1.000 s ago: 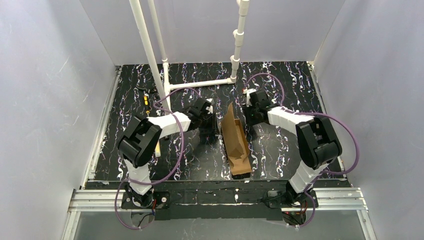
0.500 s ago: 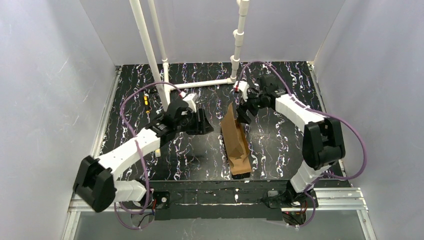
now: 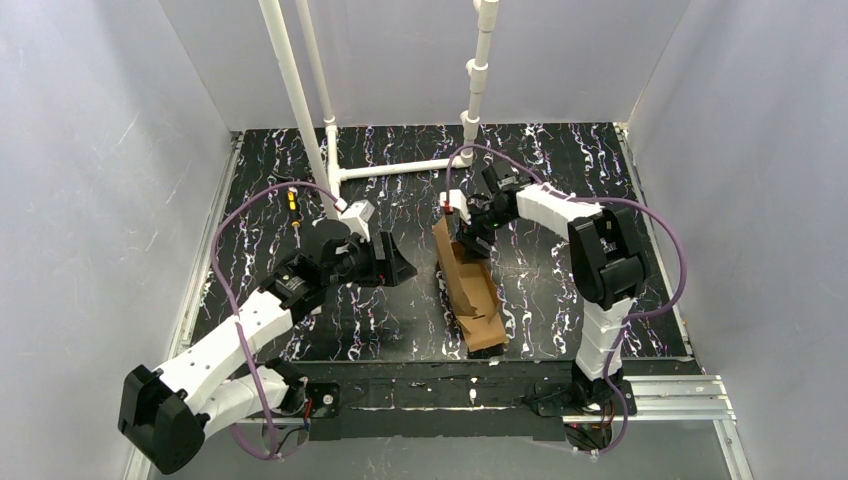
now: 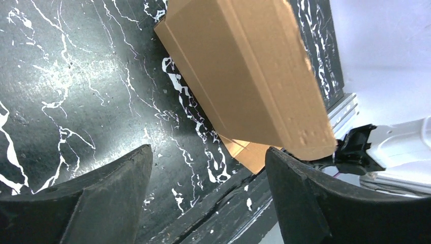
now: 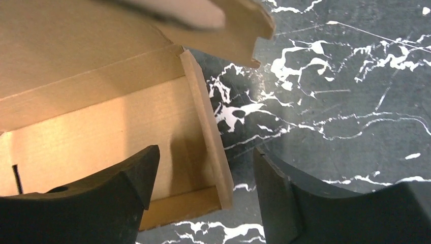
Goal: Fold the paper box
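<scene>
Beneath the right claw (image 5: pixel 206 158) sits the paper box (image 3: pixel 470 288).

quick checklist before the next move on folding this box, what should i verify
1. left jaws open and empty: ok; nothing sits between them in the left wrist view.
2. left jaws clear of the paper box: ok; bare table shows between them from above.
3. right jaws open: ok; they are clamped on nothing.
4. right jaws lined up on cardboard: ok; the box's side wall edge appears in their gap in the right wrist view.
5. box fully folded: not ok; its inside is exposed and a flap hangs loose.
6. box base flat on the table: cannot tell.
</scene>
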